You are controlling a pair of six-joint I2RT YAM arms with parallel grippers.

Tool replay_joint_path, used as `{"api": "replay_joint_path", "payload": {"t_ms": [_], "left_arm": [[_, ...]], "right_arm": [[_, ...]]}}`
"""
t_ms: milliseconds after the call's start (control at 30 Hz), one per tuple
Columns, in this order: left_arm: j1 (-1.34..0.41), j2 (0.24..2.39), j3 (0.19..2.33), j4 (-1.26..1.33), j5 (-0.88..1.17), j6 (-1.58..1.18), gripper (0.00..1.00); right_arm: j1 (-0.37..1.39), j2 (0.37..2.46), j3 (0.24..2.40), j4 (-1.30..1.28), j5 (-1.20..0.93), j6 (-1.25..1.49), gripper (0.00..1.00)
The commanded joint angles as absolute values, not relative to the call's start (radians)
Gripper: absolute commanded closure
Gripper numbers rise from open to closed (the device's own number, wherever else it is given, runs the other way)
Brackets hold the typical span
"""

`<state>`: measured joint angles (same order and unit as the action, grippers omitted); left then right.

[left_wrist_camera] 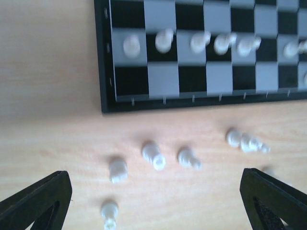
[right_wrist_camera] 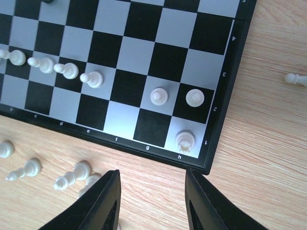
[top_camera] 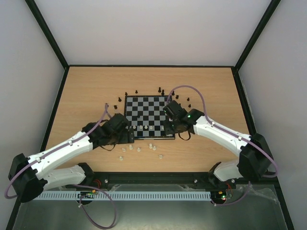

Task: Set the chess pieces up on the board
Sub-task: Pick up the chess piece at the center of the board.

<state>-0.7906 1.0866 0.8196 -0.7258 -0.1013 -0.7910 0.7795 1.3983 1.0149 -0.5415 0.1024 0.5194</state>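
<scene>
The board (top_camera: 148,108) lies mid-table. A row of white pawns (left_wrist_camera: 164,40) stands on its second rank, and a white rook (right_wrist_camera: 185,141) stands on the near right corner square. Several loose white pieces (top_camera: 138,149) lie on the wood in front of the board, and black pieces (top_camera: 159,89) are scattered beyond its far edge. My left gripper (left_wrist_camera: 156,206) is open and empty, low over the loose white pieces (left_wrist_camera: 153,154). My right gripper (right_wrist_camera: 152,201) is open and empty over the wood just in front of the board's (right_wrist_camera: 129,52) near right corner.
More loose white pieces lie to the left of my right fingers (right_wrist_camera: 72,175), and one lies on the wood to the right of the board (right_wrist_camera: 297,79). The board's dark border (left_wrist_camera: 103,72) runs close ahead of the left gripper. Black frame rails edge the table (top_camera: 60,103).
</scene>
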Motion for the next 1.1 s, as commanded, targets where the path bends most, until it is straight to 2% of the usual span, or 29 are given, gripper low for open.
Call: {"api": "replay_joint_path", "payload": {"t_ms": [0,167,300,433,500,700,1067], "left_arm": [[-0.908,1.046,0.756,-0.863,-0.094,-1.014,0.01],[-1.074,1.062,0.695,-0.892,-0.109,-1.230,0.01],[-1.133,1.093,0.664,-0.897,-0.130,-1.312,0.02],[-1.134,1.140,0.648,-0.858,-0.154,-1.320,0.20],[-1.131,1.178,0.643,-0.829,-0.164,-1.308,0.25],[-1.093,1.283,0.654,-0.750,-0.174,-1.239,0.33],[-1.047,1.280,0.647,-0.734,-0.155,-1.189,0.53]], "right_arm": [[0.785,1.349,0.970,-0.526,0.052,0.472,0.62],[0.784,1.317,0.954,-0.508,-0.015,0.468,0.62],[0.785,1.286,0.941,-0.495,-0.061,0.465,0.62],[0.786,1.266,0.939,-0.491,-0.083,0.462,0.62],[0.785,1.258,0.936,-0.489,-0.088,0.463,0.62],[0.786,1.242,0.931,-0.489,-0.087,0.463,0.62],[0.787,1.227,0.919,-0.491,-0.076,0.465,0.62]]}}
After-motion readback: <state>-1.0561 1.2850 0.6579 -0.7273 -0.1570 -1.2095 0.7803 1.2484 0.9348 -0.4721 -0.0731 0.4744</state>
